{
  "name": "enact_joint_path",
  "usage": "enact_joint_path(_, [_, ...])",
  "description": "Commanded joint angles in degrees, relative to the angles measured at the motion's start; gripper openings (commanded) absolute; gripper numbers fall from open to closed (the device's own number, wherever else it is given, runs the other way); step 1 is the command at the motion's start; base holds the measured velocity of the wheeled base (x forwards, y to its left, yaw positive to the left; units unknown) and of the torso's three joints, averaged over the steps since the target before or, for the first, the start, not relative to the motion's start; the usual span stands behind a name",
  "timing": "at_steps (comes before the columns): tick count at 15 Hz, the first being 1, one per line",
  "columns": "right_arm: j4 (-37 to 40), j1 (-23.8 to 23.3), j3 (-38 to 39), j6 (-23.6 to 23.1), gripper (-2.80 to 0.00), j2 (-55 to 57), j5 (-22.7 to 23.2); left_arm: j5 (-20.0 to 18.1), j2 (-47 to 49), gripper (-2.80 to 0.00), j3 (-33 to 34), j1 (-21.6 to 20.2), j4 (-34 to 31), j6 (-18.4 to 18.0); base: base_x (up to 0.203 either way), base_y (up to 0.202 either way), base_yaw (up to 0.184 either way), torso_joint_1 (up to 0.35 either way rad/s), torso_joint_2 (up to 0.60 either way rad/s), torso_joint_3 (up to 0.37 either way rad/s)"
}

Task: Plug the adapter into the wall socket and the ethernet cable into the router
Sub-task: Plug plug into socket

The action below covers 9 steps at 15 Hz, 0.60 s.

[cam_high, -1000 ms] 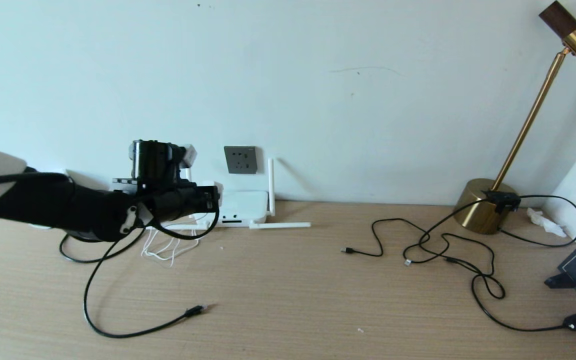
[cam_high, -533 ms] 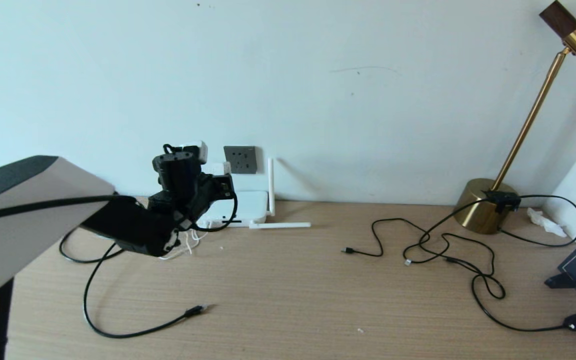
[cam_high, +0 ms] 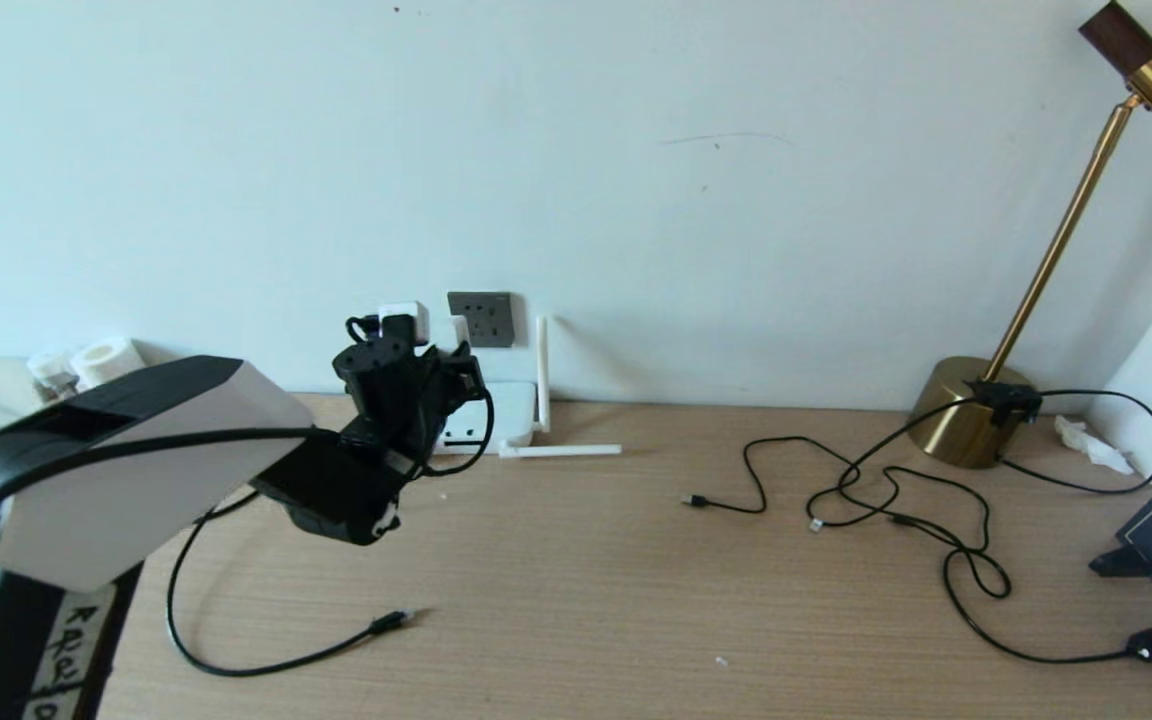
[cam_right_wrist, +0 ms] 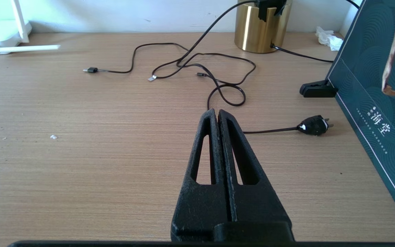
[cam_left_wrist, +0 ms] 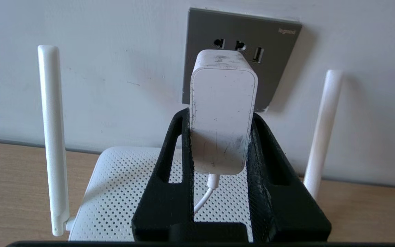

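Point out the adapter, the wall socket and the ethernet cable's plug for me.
adapter [cam_left_wrist: 222, 113]: left wrist view, on its white back face between the fingers.
wall socket [cam_left_wrist: 279, 68]: left wrist view, on the bare grey plate beside the adapter.
ethernet cable [cam_high: 391, 622]: head view, on the black plug lying on the desk.

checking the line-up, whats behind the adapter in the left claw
Behind the adapter, held in the left claw, is the wall socket; its upper holes show, its lower part is covered. Whether the prongs touch it cannot be seen.

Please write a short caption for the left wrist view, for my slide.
Left gripper holds the adapter upright before the wall socket, above the router.
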<state>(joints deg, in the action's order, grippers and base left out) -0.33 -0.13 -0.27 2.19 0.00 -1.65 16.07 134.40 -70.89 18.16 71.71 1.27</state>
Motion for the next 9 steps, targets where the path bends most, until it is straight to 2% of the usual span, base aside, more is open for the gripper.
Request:
enact_joint_path(1, [-0.02, 0.05, 0.00, 0.00, -2.80, 0.04, -0.02, 0.45, 2.57, -2.80, -0.57, 0.47, 2.02, -0.12, 0.000, 0.000, 0.000, 0.000, 0.00, 0.000])
enact_joint_path(6, [-0.02, -0.04, 0.00, 0.00, -2.80, 0.03, -0.02, 0.46, 3.71, -2.80, -2.77, 0.47, 3.06, -0.02, 0.000, 0.000, 0.000, 0.000, 0.00, 0.000])
enact_joint_path(9, [-0.02, 0.05, 0.00, 0.00, -2.80, 0.00, -0.02, 1.98, 5.78, -2.80, -5.14, 0.47, 4.64, -0.23, 0.000, 0.000, 0.000, 0.000, 0.00, 0.000])
